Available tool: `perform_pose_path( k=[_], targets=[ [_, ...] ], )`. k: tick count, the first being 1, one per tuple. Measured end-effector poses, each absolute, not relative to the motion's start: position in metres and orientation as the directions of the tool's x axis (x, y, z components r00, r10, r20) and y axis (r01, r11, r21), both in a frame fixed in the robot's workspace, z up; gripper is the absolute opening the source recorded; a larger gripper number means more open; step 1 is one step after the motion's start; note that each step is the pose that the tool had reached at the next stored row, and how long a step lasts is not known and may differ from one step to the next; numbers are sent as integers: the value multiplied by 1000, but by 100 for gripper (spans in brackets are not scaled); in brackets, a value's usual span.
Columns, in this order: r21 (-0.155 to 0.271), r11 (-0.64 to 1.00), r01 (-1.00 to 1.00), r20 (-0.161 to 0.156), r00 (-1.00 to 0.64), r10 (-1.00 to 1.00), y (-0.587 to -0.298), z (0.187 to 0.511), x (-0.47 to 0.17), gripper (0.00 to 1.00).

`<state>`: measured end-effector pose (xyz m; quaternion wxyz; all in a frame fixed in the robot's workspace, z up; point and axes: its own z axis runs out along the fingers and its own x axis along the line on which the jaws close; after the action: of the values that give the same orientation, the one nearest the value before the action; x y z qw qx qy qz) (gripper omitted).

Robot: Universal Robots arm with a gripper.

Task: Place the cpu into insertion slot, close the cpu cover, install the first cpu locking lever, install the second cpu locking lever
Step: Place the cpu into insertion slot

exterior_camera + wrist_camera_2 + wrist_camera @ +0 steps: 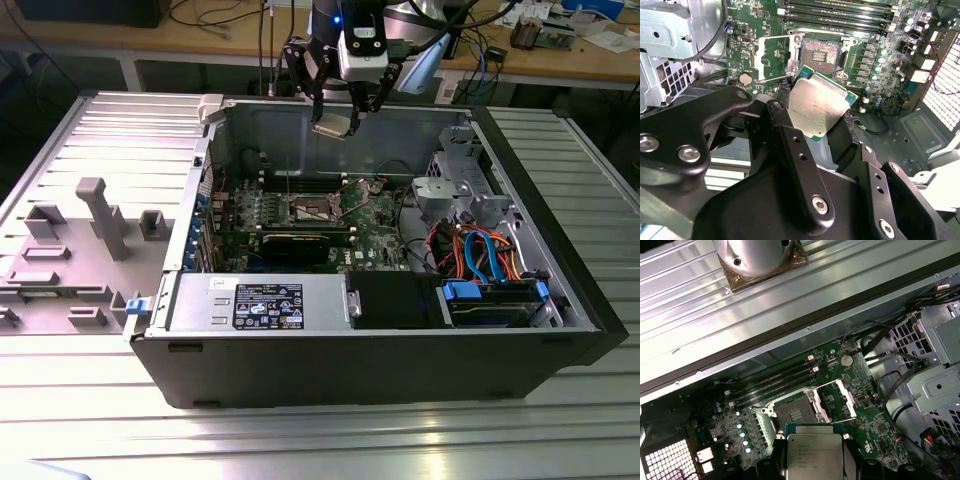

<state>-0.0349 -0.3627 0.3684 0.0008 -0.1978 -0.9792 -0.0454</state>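
The end effector hangs above the open computer case, its fingers clamped on 2 opposite edges of the cpu. That leaves the chip's underside free for seating. The cpu sits above the insertion slot, well apart from it. The cpu cover is swung open beside the slot, baring the dark socket. The case lies on its side on the table, so the board faces upward.
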Motion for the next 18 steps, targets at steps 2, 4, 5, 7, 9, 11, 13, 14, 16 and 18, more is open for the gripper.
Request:
perform_pose_path(
  k=[2, 4, 5, 7, 9, 11, 13, 14, 16, 18],
  targets=[
    [89, 918, 387, 19, -922, 387, -363, 368, -35, 55],
    [89, 918, 387, 19, -922, 387, -363, 368, -35, 55],
    [89, 918, 388, 19, -922, 388, -363, 368, -35, 55],
    [89, 913, 397, 19, -918, 397, -363, 368, -35, 55],
    [89, 899, 428, 19, -903, 428, -363, 368, -35, 55],
    [88, 889, 449, 19, -893, 449, -363, 367, -35, 55],
    [89, 889, 450, 19, -893, 450, -363, 367, -35, 55],
    [89, 887, 452, 19, -892, 453, -363, 367, -35, 55],
    [89, 886, 455, 19, -890, 455, -363, 367, -35, 55],
    [89, 886, 455, 19, -890, 455, -363, 367, -35, 55]
  ],
)
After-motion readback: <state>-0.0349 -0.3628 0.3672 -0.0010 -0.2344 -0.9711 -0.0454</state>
